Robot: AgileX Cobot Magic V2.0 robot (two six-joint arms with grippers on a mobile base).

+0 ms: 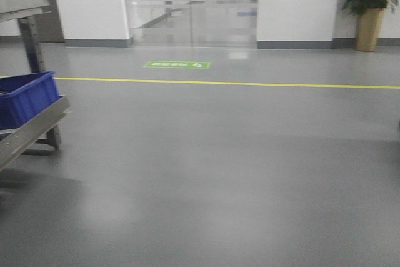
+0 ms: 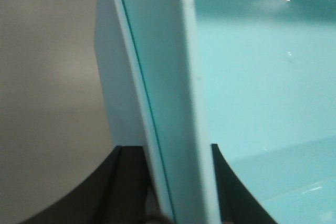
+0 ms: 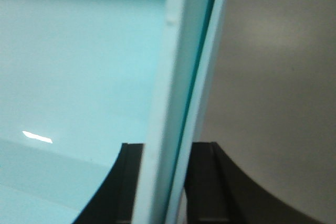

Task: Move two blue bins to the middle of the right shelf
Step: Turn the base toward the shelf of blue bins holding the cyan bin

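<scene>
Front camera first: mostly bare grey floor, with a yellow line [image 1: 250, 84] across it and a potted plant [image 1: 370, 4] in the far corner. A metal shelf [image 1: 34, 126] pokes in at the left edge with a blue bin [image 1: 25, 98] sitting on its slanted level. No right shelf in this view, so I'd say I'm mid-haul with the base not yet lined up on the target.

Left wrist: my left claw [image 2: 176, 182] is clamped on the side wall of the carried bin [image 2: 157, 77], one dark finger outside and one inside, with the wall running straight up between them. The bin's inside opens out to the right.

Right wrist: mirror image. My right claw [image 3: 165, 182] is pinched shut on the opposite wall [image 3: 178, 77], with the bin's inside to the left and floor on the outer side.

Gripping opposite walls makes sense, since it keeps the bin level and stops it swinging while the base rolls. The plastic looks washed-out pale teal up close, so it's probably one of the blue ones, just overexposed.
</scene>
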